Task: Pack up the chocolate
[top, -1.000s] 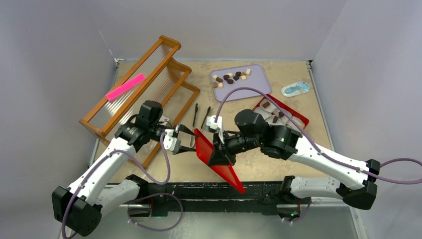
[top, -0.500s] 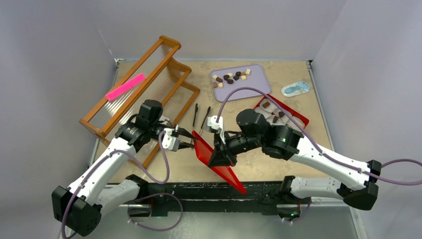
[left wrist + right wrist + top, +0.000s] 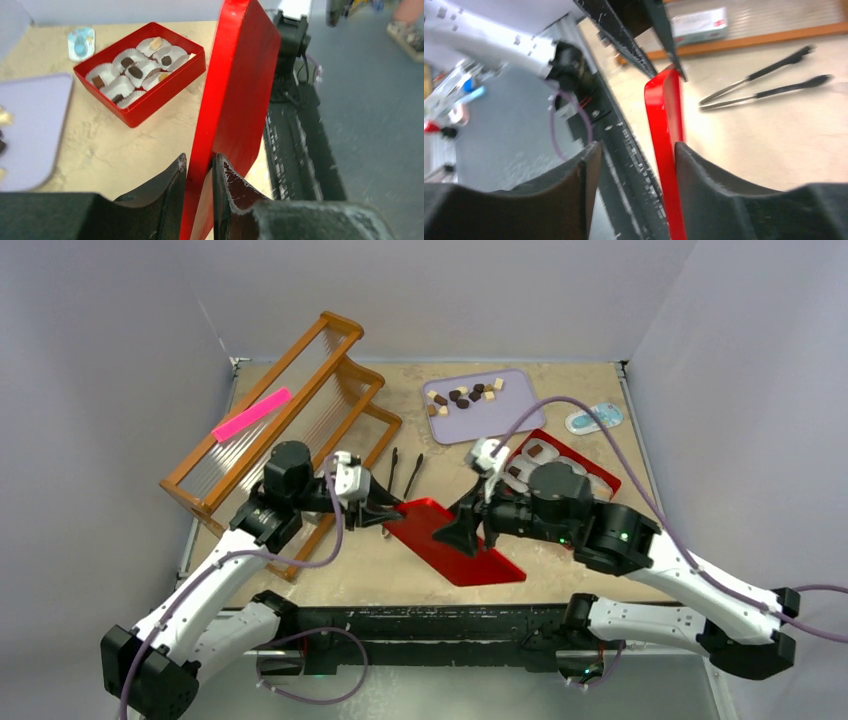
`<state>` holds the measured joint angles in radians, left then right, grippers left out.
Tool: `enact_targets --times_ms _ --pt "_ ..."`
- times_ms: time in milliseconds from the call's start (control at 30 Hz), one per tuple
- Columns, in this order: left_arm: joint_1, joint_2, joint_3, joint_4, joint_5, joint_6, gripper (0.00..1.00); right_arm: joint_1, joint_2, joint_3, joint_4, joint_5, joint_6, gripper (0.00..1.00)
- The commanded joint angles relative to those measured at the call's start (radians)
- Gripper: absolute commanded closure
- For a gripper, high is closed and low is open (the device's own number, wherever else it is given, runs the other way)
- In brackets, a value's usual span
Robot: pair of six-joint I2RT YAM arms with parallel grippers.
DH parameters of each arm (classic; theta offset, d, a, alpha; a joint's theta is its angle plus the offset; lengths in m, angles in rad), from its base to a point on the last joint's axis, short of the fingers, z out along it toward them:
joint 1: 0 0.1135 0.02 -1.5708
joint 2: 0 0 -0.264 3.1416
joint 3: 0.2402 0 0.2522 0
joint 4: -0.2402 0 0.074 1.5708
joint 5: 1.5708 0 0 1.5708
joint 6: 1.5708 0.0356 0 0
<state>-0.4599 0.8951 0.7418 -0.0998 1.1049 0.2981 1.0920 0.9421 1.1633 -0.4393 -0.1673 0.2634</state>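
Pinching one rim of the red lid [image 3: 240, 85], your left gripper [image 3: 199, 167] has both fingers clenched on either face of the thin edge, and the lid runs straight out from them. Your right gripper [image 3: 636, 150] is at the lid's other end with its jaws apart: the rim passes between the fingers with a plain gap on one side. That view is blurred, so the rim may be brushing the other finger; I cannot tell. Either way the right one grips nothing, and only the left has hold of the lid.

The chocolate sits in two places. A loose scatter of dark, brown and cream pieces [image 3: 462, 397] lies on the lavender tray [image 3: 520, 418] at the far side of the table [image 3: 570, 390]. More pieces [image 3: 135, 72] rest in white paper cups inside the red box [image 3: 150, 102], just beyond your right arm.

With pieces out on the tray, the packing reads as unfinished, so you are likely holding the lid off the box to leave it open for filling. The black tongs [image 3: 405, 472] lie on the table between the lid and the tray, near both arms, and I judge them the tool for such small pieces. With only a thin rim pinched, the lid could swing or slip, so set it flat, well apart from the box, before you go for the tongs.
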Motion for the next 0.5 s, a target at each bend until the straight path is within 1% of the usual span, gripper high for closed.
enact_targets --times_ms 0,133,233,267,333,400,467 --pt "0.000 0.064 0.084 0.179 -0.134 -0.424 1.00 0.003 -0.134 0.029 0.109 0.308 0.111 0.33" --pt "0.000 0.083 0.077 0.313 -0.233 -0.631 1.00 0.003 -0.199 0.018 0.162 0.370 0.125 0.18" --pt "0.000 0.079 0.054 0.440 -0.364 -0.805 1.00 0.003 -0.220 0.021 0.174 0.394 0.131 0.09" --pt "0.000 0.083 0.047 0.478 -0.398 -0.872 1.00 0.003 -0.223 0.019 0.174 0.402 0.137 0.08" --pt "0.000 0.100 0.032 0.555 -0.430 -0.952 1.00 0.003 -0.226 0.014 0.174 0.414 0.139 0.07" --pt "0.000 0.125 0.028 0.600 -0.444 -0.998 1.00 0.004 -0.221 0.007 0.166 0.428 0.144 0.07" --pt "0.000 0.154 0.038 0.603 -0.464 -1.030 1.00 0.003 -0.211 -0.001 0.147 0.442 0.152 0.07"
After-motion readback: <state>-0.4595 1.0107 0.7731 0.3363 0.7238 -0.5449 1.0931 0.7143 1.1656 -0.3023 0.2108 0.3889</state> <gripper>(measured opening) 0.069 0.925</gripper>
